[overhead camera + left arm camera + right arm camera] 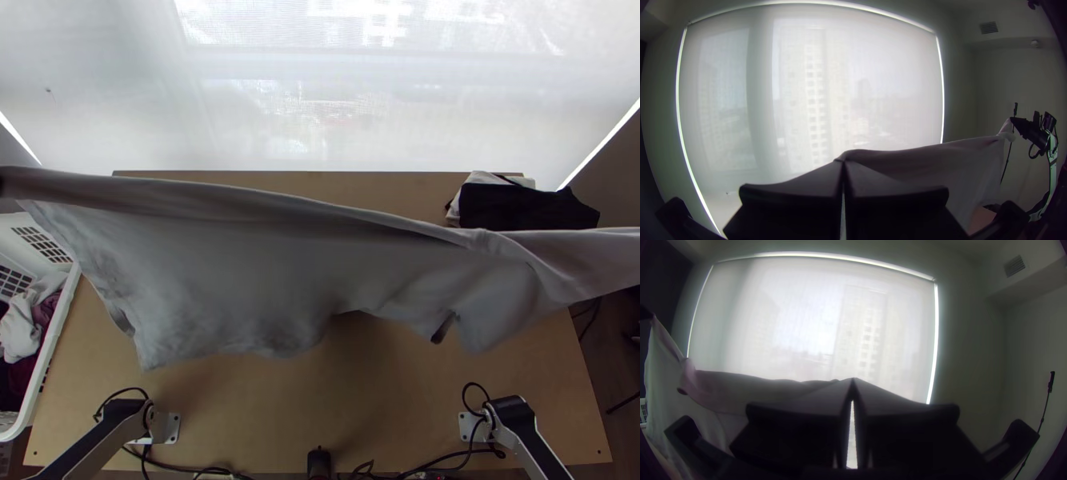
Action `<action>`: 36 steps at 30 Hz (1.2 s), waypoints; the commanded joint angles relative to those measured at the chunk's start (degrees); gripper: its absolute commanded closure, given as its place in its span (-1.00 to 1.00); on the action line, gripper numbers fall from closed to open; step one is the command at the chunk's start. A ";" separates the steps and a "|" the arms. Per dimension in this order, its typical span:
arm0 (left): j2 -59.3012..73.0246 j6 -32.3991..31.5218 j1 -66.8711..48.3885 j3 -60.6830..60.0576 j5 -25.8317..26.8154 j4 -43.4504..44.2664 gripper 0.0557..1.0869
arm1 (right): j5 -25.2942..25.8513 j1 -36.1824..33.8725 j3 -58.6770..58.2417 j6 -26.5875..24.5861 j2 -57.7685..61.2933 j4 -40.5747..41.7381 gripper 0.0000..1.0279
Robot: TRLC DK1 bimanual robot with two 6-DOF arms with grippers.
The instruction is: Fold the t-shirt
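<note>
Two grippers (pixel 2 186) hold one t-shirt (pixel 240 264) aloft.

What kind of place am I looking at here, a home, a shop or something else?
Perhaps a laundry-folding test setup in a room: a wooden table, a basket of clothes, and a big window blind.

Daylight glows through a pale blind (pixel 809 89) over the window, with a vent (pixel 988 27) in the wall.
</note>
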 commanded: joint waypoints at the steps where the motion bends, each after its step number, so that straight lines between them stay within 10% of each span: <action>1: -5.20 1.19 0.64 0.24 -0.15 -0.10 0.93 | -3.48 -3.47 4.31 -1.59 -1.54 -1.86 0.95; 9: -5.82 0.31 5.73 0.33 -0.06 4.12 0.93 | -14.82 -15.07 5.01 0.43 -0.49 1.92 0.95; 36: -7.75 -4.70 11.45 -6.35 0.02 9.48 0.94 | -14.99 -14.37 27.25 15.64 17.53 -0.45 0.95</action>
